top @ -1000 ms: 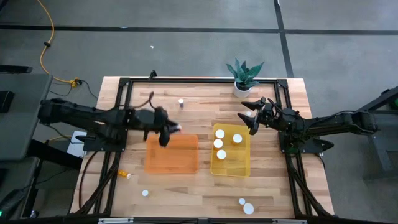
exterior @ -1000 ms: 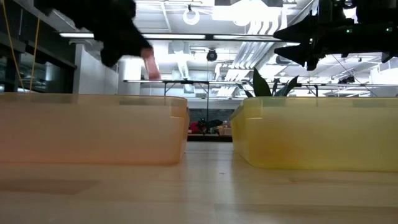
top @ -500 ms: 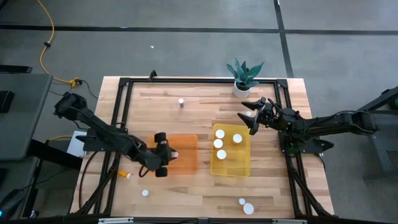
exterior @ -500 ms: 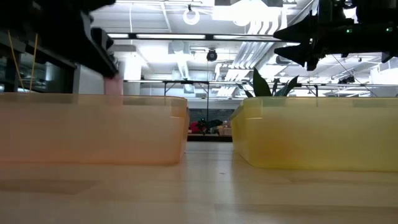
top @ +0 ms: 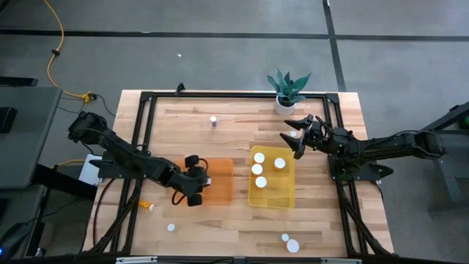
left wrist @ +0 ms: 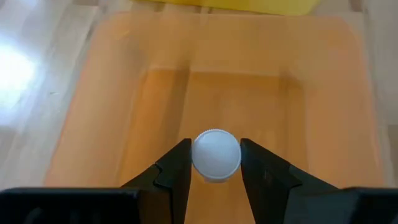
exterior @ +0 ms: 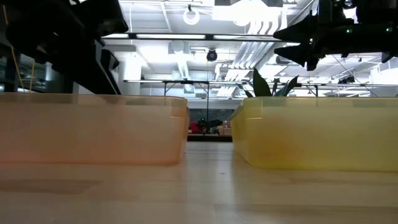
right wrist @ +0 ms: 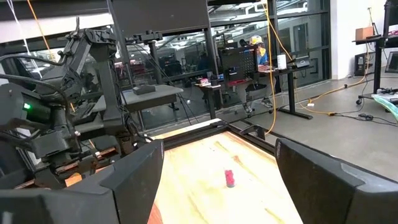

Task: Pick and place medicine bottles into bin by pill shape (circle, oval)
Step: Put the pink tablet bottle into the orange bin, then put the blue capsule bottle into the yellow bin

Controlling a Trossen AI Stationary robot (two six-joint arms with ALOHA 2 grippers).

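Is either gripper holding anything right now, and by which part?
The left gripper holds a medicine bottle over the orange bin, its fingers pinching the white cap from both sides. The right gripper is open and holds nothing.

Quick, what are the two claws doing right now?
Left claw: closed on a small white-capped medicine bottle, over the see-through orange plastic bin.
Right claw: open, holding nothing.
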